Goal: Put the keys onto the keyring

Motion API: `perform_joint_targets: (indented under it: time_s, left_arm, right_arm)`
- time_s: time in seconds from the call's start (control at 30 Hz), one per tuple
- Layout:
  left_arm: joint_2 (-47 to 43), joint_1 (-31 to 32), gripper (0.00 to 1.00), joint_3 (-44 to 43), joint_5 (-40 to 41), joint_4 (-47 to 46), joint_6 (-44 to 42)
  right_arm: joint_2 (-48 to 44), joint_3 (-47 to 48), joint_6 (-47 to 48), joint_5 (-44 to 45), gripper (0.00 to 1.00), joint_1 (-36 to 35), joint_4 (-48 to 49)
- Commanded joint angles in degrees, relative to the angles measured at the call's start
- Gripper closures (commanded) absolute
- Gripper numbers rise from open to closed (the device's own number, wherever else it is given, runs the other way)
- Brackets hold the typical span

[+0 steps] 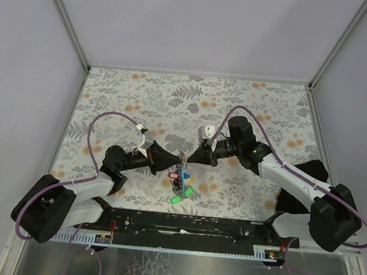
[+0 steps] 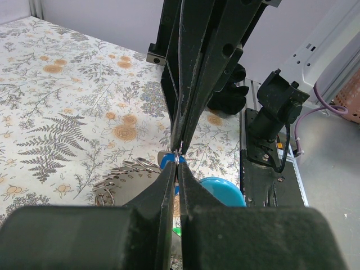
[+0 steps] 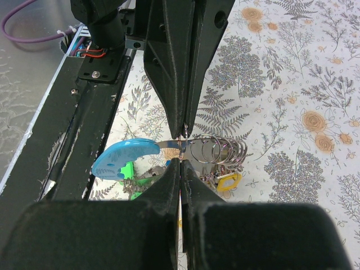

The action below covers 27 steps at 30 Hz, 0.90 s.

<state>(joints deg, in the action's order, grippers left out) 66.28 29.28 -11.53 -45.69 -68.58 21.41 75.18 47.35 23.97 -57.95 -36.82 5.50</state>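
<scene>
Both grippers meet tip to tip above the table's near middle. My left gripper (image 1: 180, 157) and my right gripper (image 1: 187, 157) are each shut on the thin silvery keyring (image 3: 183, 147), pinching it from opposite sides. In the left wrist view the ring (image 2: 177, 157) shows between my left gripper (image 2: 176, 166) and the right fingers (image 2: 191, 84) coming from above. The light-blue strap (image 3: 121, 157) and a row of extra rings (image 3: 219, 151) on the grey tag (image 2: 121, 185) hang beside it. Keys (image 1: 181, 181) with red, blue, yellow (image 3: 226, 181) and green (image 1: 182, 196) caps dangle below.
A black rail (image 1: 182, 227) carrying the arm bases runs along the near edge, close under the hanging bunch. Purple cables (image 1: 97, 133) loop over both arms. Grey walls (image 1: 200, 23) close in the floral tabletop (image 1: 174, 98) on three sides.
</scene>
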Motion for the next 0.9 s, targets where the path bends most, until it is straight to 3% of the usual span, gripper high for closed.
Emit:
perform_joint_targets:
  time_s: [0.0, 0.87]
  left_arm:
    - [-0.2, 0.3, 1.00, -1.9, -0.5, -6.6, 0.4]
    - [-0.2, 0.3, 1.00, -1.7, 0.2, -6.6, 0.6]
  right_arm:
    - [-0.3, 0.5, 0.0, 0.8, 1.00, -0.7, 1.8]
    - [0.4, 1.0, 0.2, 0.1, 1.00, -0.6, 0.6]
